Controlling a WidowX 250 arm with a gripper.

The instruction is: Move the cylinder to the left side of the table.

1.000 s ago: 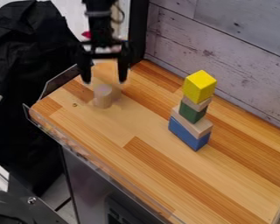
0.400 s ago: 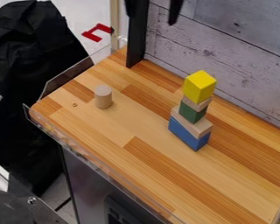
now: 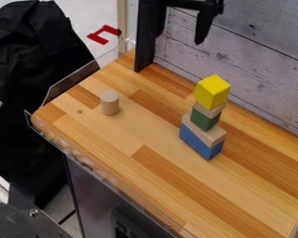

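At the top edge of the view, in front of the grey wall boards, hangs the gripper. Its two fingers stand wide apart, with nothing between them. Well below it and to its left, the plain wooden cylinder stands upright on the left part of the wooden table. Gripper and cylinder are far apart.
Right of the cylinder rises a stack: a blue block at the bottom, a green block between wooden pieces, and a yellow cube on top. A clear guard edges the table's left. A black post stands behind.
The gripper was above the cylinder, rose out at the top towards the right, and has since come down slightly into view. Cylinder and stack have stayed where they were.
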